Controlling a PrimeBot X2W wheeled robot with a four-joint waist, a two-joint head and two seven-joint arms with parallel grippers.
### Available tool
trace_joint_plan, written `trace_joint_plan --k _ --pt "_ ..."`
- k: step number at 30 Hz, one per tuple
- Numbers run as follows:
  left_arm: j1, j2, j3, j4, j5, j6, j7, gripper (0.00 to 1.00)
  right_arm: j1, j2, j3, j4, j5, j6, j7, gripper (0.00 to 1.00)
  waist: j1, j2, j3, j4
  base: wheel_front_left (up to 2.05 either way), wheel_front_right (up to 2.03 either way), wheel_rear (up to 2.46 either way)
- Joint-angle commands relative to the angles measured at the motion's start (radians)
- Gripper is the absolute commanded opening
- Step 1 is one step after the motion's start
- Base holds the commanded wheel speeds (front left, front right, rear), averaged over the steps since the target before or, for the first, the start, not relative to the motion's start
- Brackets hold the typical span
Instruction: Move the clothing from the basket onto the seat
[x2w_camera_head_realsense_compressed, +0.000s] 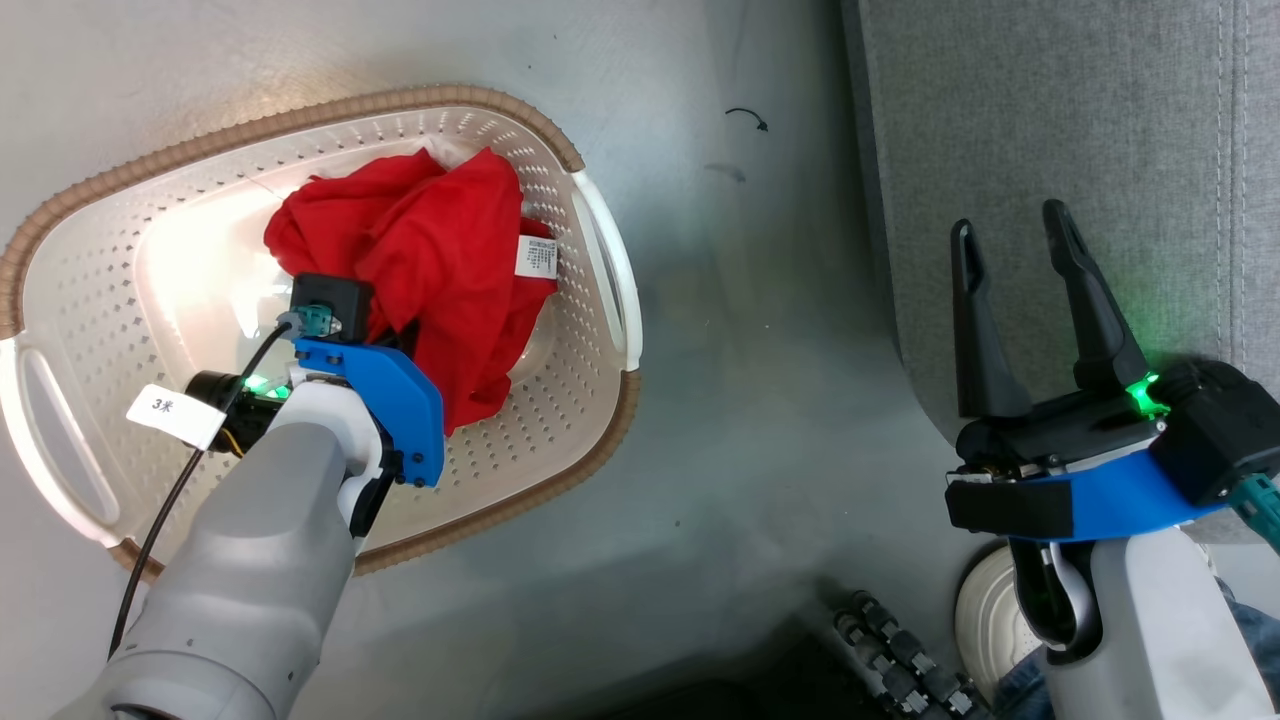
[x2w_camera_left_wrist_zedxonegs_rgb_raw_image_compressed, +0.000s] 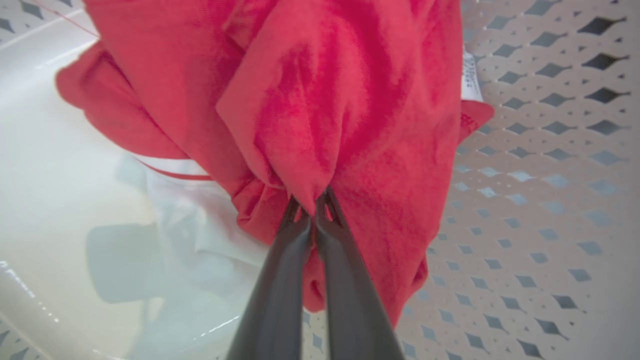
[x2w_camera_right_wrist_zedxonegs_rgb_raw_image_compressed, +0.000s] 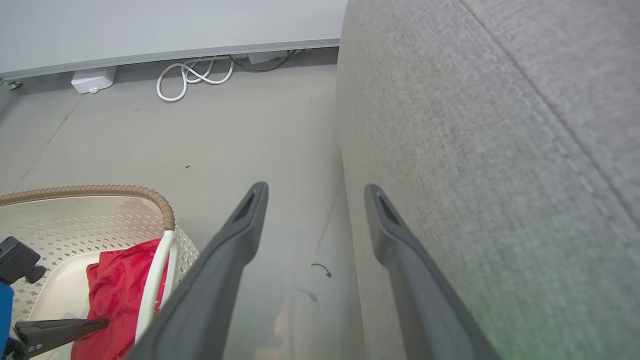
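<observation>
The left gripper (x2w_camera_left_wrist_zedxonegs_rgb_raw_image_compressed: 315, 200) pinches a fold of the red clothing (x2w_camera_head_realsense_compressed: 430, 250) inside the basket (x2w_camera_head_realsense_compressed: 300, 110) at 10 o'clock. The right gripper (x2w_camera_head_realsense_compressed: 1010, 225), spread, hovers at the seat (x2w_camera_head_realsense_compressed: 1050, 100) edge at 3 o'clock. Between them is grey floor (x2w_camera_head_realsense_compressed: 760, 400) with 1 black wire scrap (x2w_camera_head_realsense_compressed: 748, 118).

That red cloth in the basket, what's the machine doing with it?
The robot's left gripper is shut on a fold of the red clothing, which sits in the cream basket on the floor. Its right gripper is open and empty by the grey sofa. No clothing lies on the visible part of the sofa.
</observation>
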Motion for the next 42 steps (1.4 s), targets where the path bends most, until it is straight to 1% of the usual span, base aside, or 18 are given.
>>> trace_joint_plan --k 1,6,12,18,24,34,37,42 --pt "-0.013 0.006 -0.003 -0.001 -0.004 -0.001 -0.003 0.00 -0.016 0.002 0.005 0.013 0.001 0.004 0.004 1.00 0.0000 0.0000 -0.002 0.001 0.00 0.00 0.00" --pt "-0.004 0.006 -0.014 -0.007 -0.017 -0.001 -0.012 0.00 -0.023 0.001 0.005 0.019 -0.005 0.003 0.003 1.00 0.0000 0.0000 -0.026 0.008 0.00 0.00 0.00" --pt "0.031 0.002 -0.033 -0.017 -0.022 -0.001 -0.039 0.00 -0.027 0.001 0.008 0.034 -0.010 0.002 0.002 1.00 0.0000 0.0000 -0.101 0.029 0.00 0.00 0.00" --pt "0.083 -0.008 -0.056 -0.037 -0.029 -0.001 -0.104 0.00 -0.025 0.001 0.000 0.061 -0.024 0.002 0.002 1.00 0.0000 0.0000 -0.212 0.053 0.00 0.00 0.00" --pt "0.155 -0.023 -0.081 -0.088 -0.043 -0.001 -0.161 0.00 0.008 0.001 -0.009 0.097 -0.050 0.002 0.004 1.00 0.0000 0.0000 -0.362 0.092 0.00 0.00 0.00" --pt "0.284 -0.031 -0.110 -0.224 -0.064 -0.001 -0.185 0.00 0.087 0.001 -0.015 0.112 -0.074 0.002 0.046 1.00 0.0000 0.0000 -0.609 0.140 0.00 0.00 0.00" --pt "0.304 -0.024 -0.092 -0.281 -0.056 -0.001 -0.185 0.00 0.115 0.001 -0.019 0.110 -0.079 0.002 0.062 1.00 0.0000 0.0000 -0.668 0.152 0.00 0.00 0.00" --pt "0.328 -0.016 -0.047 -0.380 -0.023 0.002 -0.185 0.00 0.151 0.001 -0.005 0.098 -0.072 0.002 0.087 1.00 0.0000 0.0000 -0.734 0.161 0.00 0.00 0.00"
